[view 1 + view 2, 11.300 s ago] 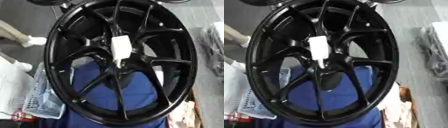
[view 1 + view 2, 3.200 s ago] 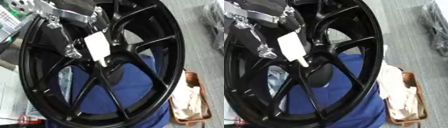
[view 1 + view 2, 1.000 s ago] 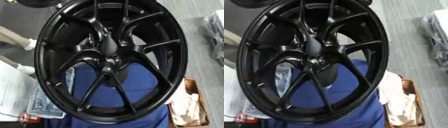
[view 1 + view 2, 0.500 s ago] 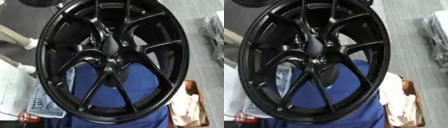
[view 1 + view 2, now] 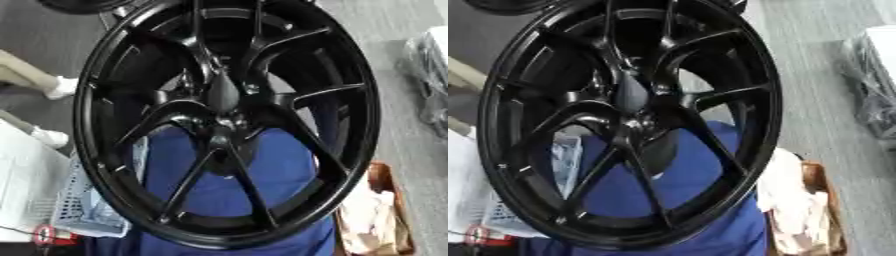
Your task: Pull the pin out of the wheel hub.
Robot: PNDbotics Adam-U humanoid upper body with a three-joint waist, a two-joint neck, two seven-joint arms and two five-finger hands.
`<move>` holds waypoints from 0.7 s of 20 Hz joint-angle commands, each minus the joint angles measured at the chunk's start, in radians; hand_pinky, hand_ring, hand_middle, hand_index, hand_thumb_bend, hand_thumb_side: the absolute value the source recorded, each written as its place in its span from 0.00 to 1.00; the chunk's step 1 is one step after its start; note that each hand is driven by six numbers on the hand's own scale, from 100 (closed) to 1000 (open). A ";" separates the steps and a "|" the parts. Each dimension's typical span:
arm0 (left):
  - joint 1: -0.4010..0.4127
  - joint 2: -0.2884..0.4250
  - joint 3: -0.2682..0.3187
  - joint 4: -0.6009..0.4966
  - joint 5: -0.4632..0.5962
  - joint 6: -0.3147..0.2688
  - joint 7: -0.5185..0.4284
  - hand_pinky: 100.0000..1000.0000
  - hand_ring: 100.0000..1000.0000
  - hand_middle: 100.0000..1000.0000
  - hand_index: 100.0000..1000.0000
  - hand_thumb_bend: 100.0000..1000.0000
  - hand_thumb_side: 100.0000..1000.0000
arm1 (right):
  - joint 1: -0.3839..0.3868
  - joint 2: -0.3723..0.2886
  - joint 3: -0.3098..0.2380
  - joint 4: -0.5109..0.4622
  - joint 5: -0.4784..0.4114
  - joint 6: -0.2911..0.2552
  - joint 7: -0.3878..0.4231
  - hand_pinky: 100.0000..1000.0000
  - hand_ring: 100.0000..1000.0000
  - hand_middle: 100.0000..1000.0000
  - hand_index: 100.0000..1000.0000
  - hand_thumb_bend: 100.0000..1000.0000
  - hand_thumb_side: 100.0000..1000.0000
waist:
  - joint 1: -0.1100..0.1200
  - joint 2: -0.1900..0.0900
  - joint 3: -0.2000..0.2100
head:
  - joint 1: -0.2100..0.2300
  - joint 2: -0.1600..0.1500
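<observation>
No brand, label or readable writing is showing anywhere. The wheel hub [image 5: 226, 120] is filling most of both views, standing upright and tilted, its rim running from the top edge nearly to the bottom. Finish is black, glossy in places, picking up dull grey highlights along the rim and spoke edges. Thin paired spokes are fanning out from a rounded, bulbous centre at mid-frame. No pin is showing in the centre or elsewhere; no white tag either.

Neither robot hand is appearing in either view, so hand state cannot be told.

A blue cloth [image 5: 280, 172], matte and smooth, is showing through the lower spokes and below the rim. At lower left a pale blue plastic basket [image 5: 80, 212] with a lattice wall is sitting just beside the rim. At lower right a brown tray [image 5: 389, 200] is holding crumpled whitish rags [image 5: 789, 200]. Grey ribbed floor [image 5: 402, 130] is running down the right side.
</observation>
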 commanded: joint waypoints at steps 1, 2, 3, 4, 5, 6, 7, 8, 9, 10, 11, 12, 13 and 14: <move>-0.016 0.024 0.015 0.008 -0.040 -0.002 -0.002 0.88 0.89 0.80 0.84 0.41 0.02 | -0.013 -0.023 -0.011 -0.018 -0.001 -0.002 0.003 0.75 0.73 0.75 0.83 0.10 0.29 | 0.001 -0.021 0.001 | 0.002 -0.012; -0.016 0.023 0.017 0.009 -0.040 -0.003 -0.003 0.87 0.89 0.80 0.84 0.42 0.01 | -0.013 -0.023 -0.011 -0.018 -0.002 -0.002 0.002 0.75 0.73 0.75 0.83 0.10 0.29 | 0.001 -0.021 0.002 | 0.002 -0.012; -0.016 0.023 0.018 0.008 -0.039 -0.003 -0.004 0.87 0.88 0.80 0.84 0.41 0.01 | -0.013 -0.023 -0.011 -0.017 -0.003 -0.003 0.002 0.75 0.73 0.75 0.83 0.10 0.29 | 0.002 -0.021 0.002 | 0.002 -0.012; -0.016 0.023 0.019 0.008 -0.037 -0.004 -0.003 0.87 0.88 0.79 0.83 0.40 0.01 | -0.013 -0.023 -0.011 -0.017 -0.004 -0.003 0.002 0.75 0.73 0.75 0.83 0.10 0.29 | 0.002 -0.021 0.002 | 0.001 -0.012; -0.016 0.022 0.020 0.007 -0.034 -0.004 -0.003 0.87 0.88 0.79 0.83 0.40 0.01 | -0.013 -0.022 -0.010 -0.017 -0.004 -0.003 0.002 0.75 0.73 0.75 0.83 0.10 0.29 | 0.002 -0.021 0.001 | 0.002 -0.011; -0.017 0.022 0.020 0.007 -0.032 -0.004 -0.001 0.86 0.88 0.79 0.83 0.40 0.01 | -0.013 -0.022 -0.010 -0.017 -0.005 -0.002 0.002 0.75 0.73 0.75 0.83 0.10 0.29 | 0.003 -0.022 0.001 | 0.002 -0.011; -0.017 0.021 0.021 0.007 -0.029 -0.004 0.001 0.86 0.86 0.78 0.82 0.39 0.02 | -0.013 -0.021 -0.010 -0.017 -0.005 -0.002 0.001 0.75 0.73 0.75 0.83 0.10 0.29 | 0.003 -0.022 0.001 | 0.001 -0.011; -0.017 0.020 0.022 0.006 -0.025 -0.005 0.003 0.85 0.86 0.77 0.81 0.38 0.02 | -0.014 -0.021 -0.010 -0.017 -0.006 -0.002 0.001 0.75 0.73 0.75 0.83 0.10 0.29 | 0.003 -0.022 0.000 | 0.001 -0.011; -0.017 0.018 0.024 0.004 -0.018 -0.005 0.005 0.85 0.85 0.77 0.81 0.36 0.05 | -0.014 -0.022 -0.010 -0.017 -0.007 -0.002 0.000 0.75 0.73 0.75 0.83 0.10 0.29 | 0.003 -0.023 0.000 | 0.001 -0.010; -0.018 0.016 0.025 0.002 -0.007 -0.006 0.008 0.85 0.85 0.76 0.81 0.34 0.07 | -0.014 -0.023 -0.010 -0.017 -0.007 -0.002 0.000 0.75 0.73 0.75 0.83 0.10 0.29 | 0.003 -0.023 0.000 | 0.001 -0.009; -0.018 0.016 0.027 -0.003 0.004 -0.006 0.013 0.84 0.84 0.75 0.81 0.31 0.10 | -0.015 -0.023 -0.010 -0.018 -0.007 -0.002 0.000 0.75 0.73 0.75 0.83 0.10 0.29 | 0.003 -0.024 0.001 | 0.000 -0.009; -0.018 0.015 0.029 -0.012 0.015 -0.005 0.022 0.84 0.83 0.75 0.80 0.30 0.12 | -0.015 -0.024 -0.010 -0.018 -0.007 -0.002 0.001 0.75 0.73 0.75 0.83 0.10 0.29 | 0.002 -0.024 0.001 | -0.001 -0.009; -0.017 0.015 0.030 -0.021 0.023 -0.003 0.030 0.83 0.82 0.73 0.80 0.27 0.16 | -0.015 -0.024 -0.010 -0.018 -0.007 -0.002 0.001 0.75 0.73 0.75 0.83 0.10 0.29 | 0.002 -0.025 0.002 | -0.001 -0.009; -0.017 0.015 0.034 -0.037 0.034 -0.003 0.042 0.83 0.81 0.72 0.79 0.26 0.20 | -0.015 -0.024 -0.010 -0.018 -0.007 -0.001 0.001 0.75 0.73 0.75 0.83 0.10 0.29 | 0.001 -0.025 0.002 | -0.002 -0.010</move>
